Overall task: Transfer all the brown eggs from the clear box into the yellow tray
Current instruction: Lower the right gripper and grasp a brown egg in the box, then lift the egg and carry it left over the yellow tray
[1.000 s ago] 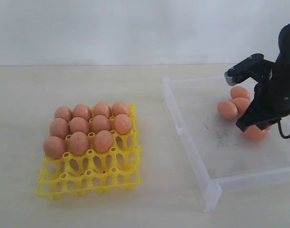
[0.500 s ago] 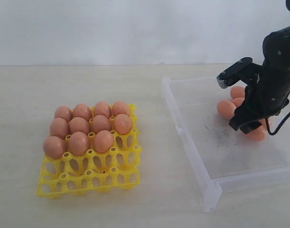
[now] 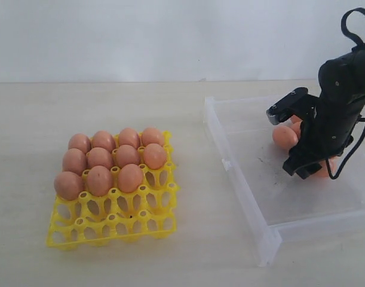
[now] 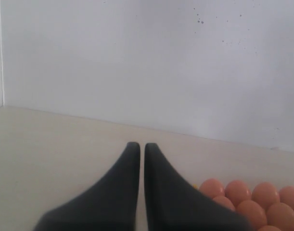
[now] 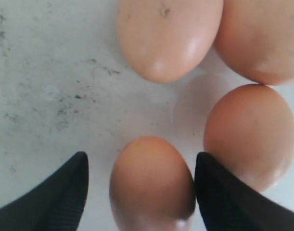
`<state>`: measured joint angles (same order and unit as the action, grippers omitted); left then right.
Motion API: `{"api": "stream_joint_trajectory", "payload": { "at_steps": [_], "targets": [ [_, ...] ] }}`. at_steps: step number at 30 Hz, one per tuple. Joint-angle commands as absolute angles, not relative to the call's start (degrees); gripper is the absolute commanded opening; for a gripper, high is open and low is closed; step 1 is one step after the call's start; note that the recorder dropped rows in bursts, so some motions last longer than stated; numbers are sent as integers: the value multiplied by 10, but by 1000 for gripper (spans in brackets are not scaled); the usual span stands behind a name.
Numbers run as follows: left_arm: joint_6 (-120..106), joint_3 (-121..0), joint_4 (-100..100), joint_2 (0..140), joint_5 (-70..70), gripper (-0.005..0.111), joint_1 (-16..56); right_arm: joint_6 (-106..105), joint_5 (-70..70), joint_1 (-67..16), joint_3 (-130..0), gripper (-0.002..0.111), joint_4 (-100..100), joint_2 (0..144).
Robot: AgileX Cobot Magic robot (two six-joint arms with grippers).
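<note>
Between the spread jaws of your right pincer [image 5: 141, 161], on the clear box [image 3: 242, 179] floor, lies one brown egg [image 5: 151, 185], ungripped. A neighbouring egg [image 5: 245, 134] crowds one jaw, so closing may nudge it or catch yours off-centre and drop it. Your left pincer [image 4: 137, 149] is closed, empty.

The tabletop [image 3: 110, 257] is pale beige, matte and faintly streaked, and it runs back from the near edge to the far side. Behind it stands a plain white wall [image 3: 170, 36], evenly lit, which meets the tabletop along one straight, level line. On that line, about midway across, sits a small dark mark [image 3: 200, 78], too small to make out. In the left wrist view, the same wall carries a loose scatter of tiny dark specks [image 4: 199, 20], and a thin vertical seam [image 4: 1, 53] runs down it to the tabletop.
</note>
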<state>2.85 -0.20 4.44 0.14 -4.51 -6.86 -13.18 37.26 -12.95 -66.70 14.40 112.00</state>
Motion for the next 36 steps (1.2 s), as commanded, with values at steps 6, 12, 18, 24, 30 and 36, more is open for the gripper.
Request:
{"api": "stream_joint_trajectory", "payload": {
  "at_steps": [6,12,18,24,30,36],
  "targets": [
    [34,0,49,0,-43,4,-68,-136,369,-125,-669,50,151,1139],
    [34,0,49,0,-43,4,-68,-124,381,-125,-670,-1,153,1138],
    [34,0,49,0,-44,4,-68,-35,330,-125,-675,0,151,1114],
    [34,0,49,0,-44,4,-68,-70,249,-126,-667,0,49,1053],
    [34,0,49,0,-43,4,-68,-278,147,-148,-617,0,-196,988],
    [34,0,49,0,-43,4,-68,-443,123,-218,-604,0,-338,973]
  ]
}}
